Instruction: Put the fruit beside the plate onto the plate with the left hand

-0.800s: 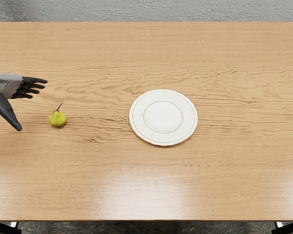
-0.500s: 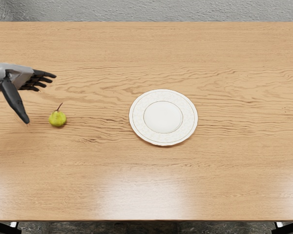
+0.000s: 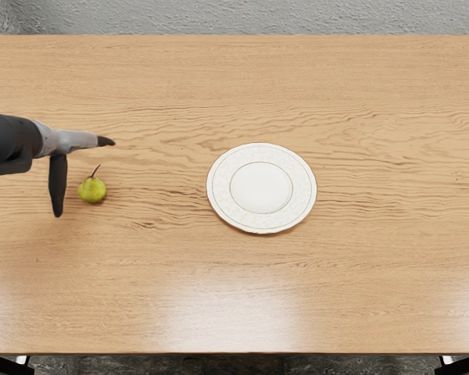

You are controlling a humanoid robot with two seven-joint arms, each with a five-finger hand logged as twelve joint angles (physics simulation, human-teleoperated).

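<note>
Hovering beside a small yellow-green pear (image 3: 92, 190), the grey-and-black left hand (image 3: 59, 148) holds nothing.
The smooth pear lies on the grained wooden table (image 3: 234, 297), well left of the round white plate (image 3: 219, 187), its stem pointing up and slightly right. Fingers stretch rightward, thumb pointing down just beside it.

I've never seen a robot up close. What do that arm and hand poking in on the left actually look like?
Only one arm shows: a thick, rounded, dark grey forearm. Its robot hand has a pale grey, metal-looking palm and slim black fingers, plus a long black thumb. No cables or markings are visible.
</note>
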